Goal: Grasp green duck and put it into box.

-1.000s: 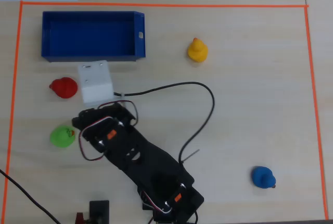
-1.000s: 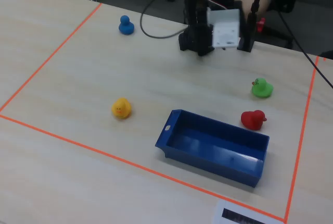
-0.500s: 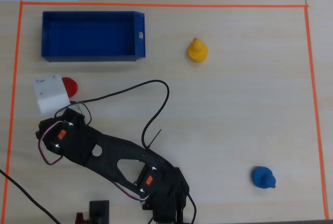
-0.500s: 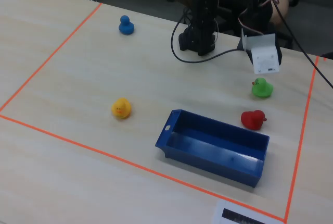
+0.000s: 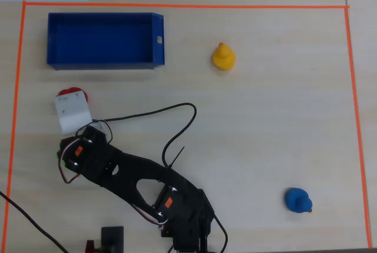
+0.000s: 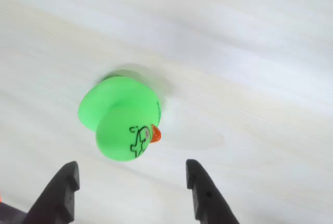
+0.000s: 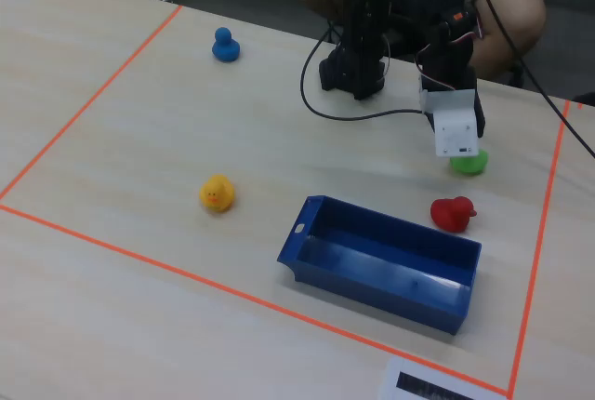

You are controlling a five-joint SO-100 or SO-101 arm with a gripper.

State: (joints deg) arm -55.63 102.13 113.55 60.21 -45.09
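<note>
So the green duck (image 6: 120, 125) is sitting on the light wood table (image 7: 139, 121), right under the arm's white wrist block. In the wrist view it's between and just ahead of the 2 black fingertips (image 6: 66, 179), not touching either one. The gripper (image 6: 132, 174) is spread wide, wider than the duck, and has nothing in it.

Duck orientation: in the wrist view the head is the nearer, lower blob and the body sticks out up and to the left behind it, so its long axis runs diagonally from upper left to lower right. The little orange beak (image 6: 155, 133) points to the right side of that view, toward the right finger.

In the fixed view only a sliver of the green duck (image 7: 469, 162) peeks out below the white block, and the red duck (image 7: 453, 213) is near it, closer to the camera. The box (image 7: 372, 279), a dark blue tray, lies just in front of the red one with nothing in it that I can see.

In the overhead view the green duck is hidden under the arm, so can't tell its pose there. The box (image 5: 158, 38) is at upper left, the yellow duck (image 5: 223, 56) to its right, and the blue duck (image 5: 298, 199) well apart at lower right. Orange tape (image 5: 177, 6) borders the workspace.
</note>
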